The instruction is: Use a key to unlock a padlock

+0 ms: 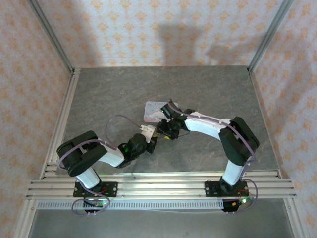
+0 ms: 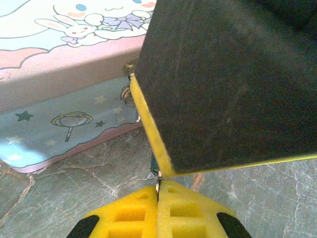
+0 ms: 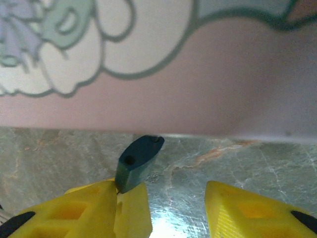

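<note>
The left gripper sits at the bottom centre of the left wrist view, its yellow tips clenched on a thin metal sliver that looks like the key, though little of it shows. In the right wrist view the padlock stands tilted in the lower centre, just below the pink edge of the tin, above the grey table. It touches the frame-left fingertip of the right gripper, whose jaws stand apart.
</note>
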You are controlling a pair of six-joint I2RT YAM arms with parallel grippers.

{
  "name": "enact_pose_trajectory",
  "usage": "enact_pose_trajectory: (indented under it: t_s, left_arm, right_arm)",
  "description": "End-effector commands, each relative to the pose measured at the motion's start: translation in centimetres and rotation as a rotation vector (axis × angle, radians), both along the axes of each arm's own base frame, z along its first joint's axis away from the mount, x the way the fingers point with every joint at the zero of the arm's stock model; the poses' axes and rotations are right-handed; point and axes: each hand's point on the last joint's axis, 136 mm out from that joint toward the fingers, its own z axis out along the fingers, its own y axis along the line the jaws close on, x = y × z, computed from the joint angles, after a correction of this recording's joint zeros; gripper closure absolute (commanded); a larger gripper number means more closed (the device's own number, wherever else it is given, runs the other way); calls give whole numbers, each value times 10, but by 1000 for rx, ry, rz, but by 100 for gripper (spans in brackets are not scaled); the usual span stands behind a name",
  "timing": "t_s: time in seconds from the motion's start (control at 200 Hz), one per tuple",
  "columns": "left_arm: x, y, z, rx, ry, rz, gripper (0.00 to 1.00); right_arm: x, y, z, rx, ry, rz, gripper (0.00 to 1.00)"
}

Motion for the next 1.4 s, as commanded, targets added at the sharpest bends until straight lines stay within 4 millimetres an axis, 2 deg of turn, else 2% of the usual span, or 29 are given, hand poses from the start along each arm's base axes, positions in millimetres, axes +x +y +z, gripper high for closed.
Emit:
enact_pose_trajectory:
  t_s: [0.0, 0.155, 0.445, 0.561, 0.666, 0.801, 0.901, 1.021, 1.216, 1.391]
  left_arm:
    - [3, -7, 13, -4, -38, -14, 100]
    - [4, -8, 13, -2, -38, -16, 100]
    - [4, -7, 13, 4, -39, -17, 100]
    - [3, -8, 13, 4, -38, -20, 100]
    - [2, -9, 13, 3, -37, -27, 100]
    - [-1, -10, 17, -6, -36, -43, 100]
    - [-4, -6, 20, -15, -31, -36, 79]
    - [-10, 2, 26, -20, -17, -26, 67]
    - [-20, 23, 31, 5, 3, 16, 66]
    - [-23, 47, 37, 10, 10, 93, 66]
  right_arm:
    - [11, 5, 6, -2, -27, -16, 52]
    - [14, 9, 4, -5, -22, -19, 55]
    - [13, 10, 2, -23, -15, -11, 72]
    - [13, 9, 1, -30, -15, -11, 82]
    - [13, 8, 2, -35, -22, -8, 100]
    - [13, 5, 5, -45, -52, 23, 100]
    - [14, -1, 10, -70, -98, 65, 100]
    - [14, -10, 17, -114, -156, 126, 100]
    - [8, -26, 15, -183, -172, 175, 100]
    - [9, -28, 9, -129, -158, 132, 100]
